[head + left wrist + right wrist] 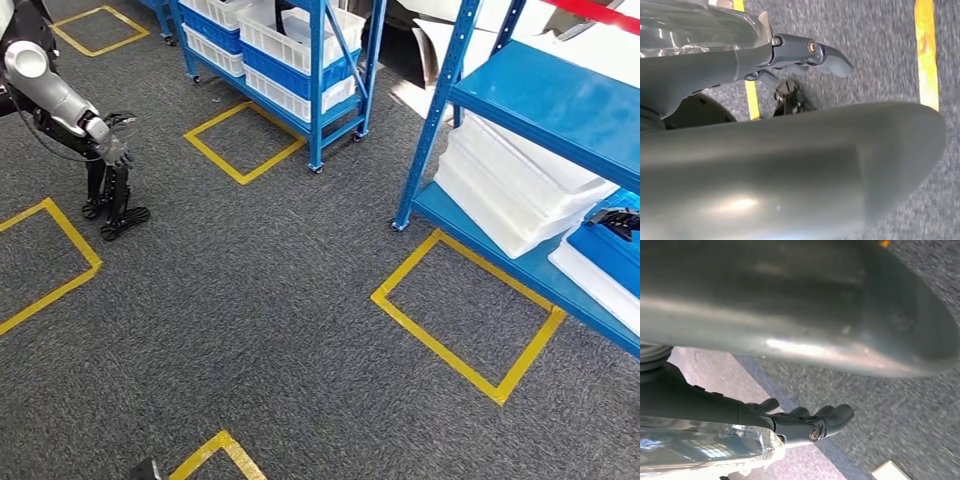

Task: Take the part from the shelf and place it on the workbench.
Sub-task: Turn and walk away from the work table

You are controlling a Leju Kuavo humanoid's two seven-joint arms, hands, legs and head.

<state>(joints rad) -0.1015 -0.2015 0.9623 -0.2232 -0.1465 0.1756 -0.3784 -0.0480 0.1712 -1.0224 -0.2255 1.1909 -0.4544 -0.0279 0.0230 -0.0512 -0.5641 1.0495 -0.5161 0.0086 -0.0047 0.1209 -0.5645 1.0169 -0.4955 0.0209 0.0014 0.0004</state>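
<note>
Underfoot, dark grey speckled carpet [249, 300], marked with squares of yellow floor tape; nearest, the corner of one yellow tape square [215, 448] at the lower edge of the head view; next, a full yellow tape outline [468, 320] just in front of the near blue steel shelf rack [543, 100] on the right; on that rack's lower board, a tilted stack of white plastic trays [513, 190], and beside it a flat blue plastic tray [604, 250] lying on a white one; on the blue tray, at the right edge of the view, the small black angular part [615, 220], lying on the shelf and apart from both hands. Seen from the right wrist, the right hand [806, 422] hanging over carpet, fingers [836, 415] stretched out and slightly apart, nothing between them. Over on the left, a partial yellow tape square [45, 260]; just beyond it another robot, silver and black, standing on the floor on its black feet; from the left wrist, the left hand's fingers stretched out over the carpet, nothing held. Farther off, another yellow tape square [245, 140] before a second blue shelf rack on castors [317, 110] loaded with white plastic bins [302, 40]; farthest, one more yellow square [98, 28] at the top left.
</note>
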